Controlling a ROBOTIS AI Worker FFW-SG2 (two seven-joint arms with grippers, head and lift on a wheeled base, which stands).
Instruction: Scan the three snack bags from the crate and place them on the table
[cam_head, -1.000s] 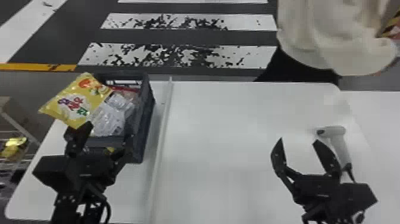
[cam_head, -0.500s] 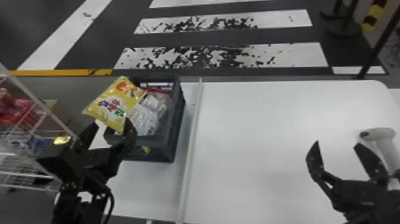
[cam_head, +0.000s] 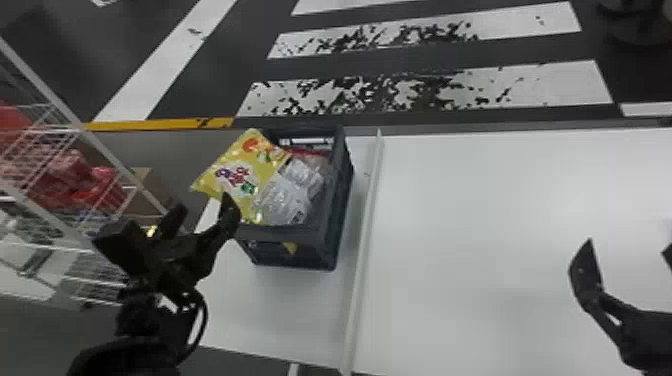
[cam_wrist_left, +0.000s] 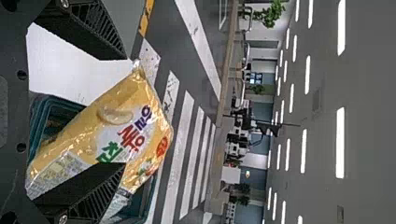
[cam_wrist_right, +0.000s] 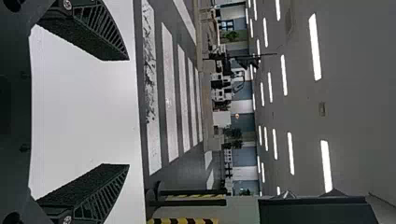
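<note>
Lower left: my left fingers (cam_head: 230, 216) are open near the yellow bag (cam_head: 270, 162) and crate (cam_head: 312, 246). Lower right: my right fingers (cam_head: 585, 270) are open.

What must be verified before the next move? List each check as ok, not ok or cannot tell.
1. Left end effector open: ok, fingers well apart.
2. Yellow snack bag exposed for grasping: ok, it lies uppermost, jutting past the left side of the crate.
3. Yellow snack bag gripped: not ok, the fingers are not closed on it.
4. Right end effector open and empty: ok.
5. Barcode located: cannot tell.
6. All three bags accounted for: cannot tell.
</note>
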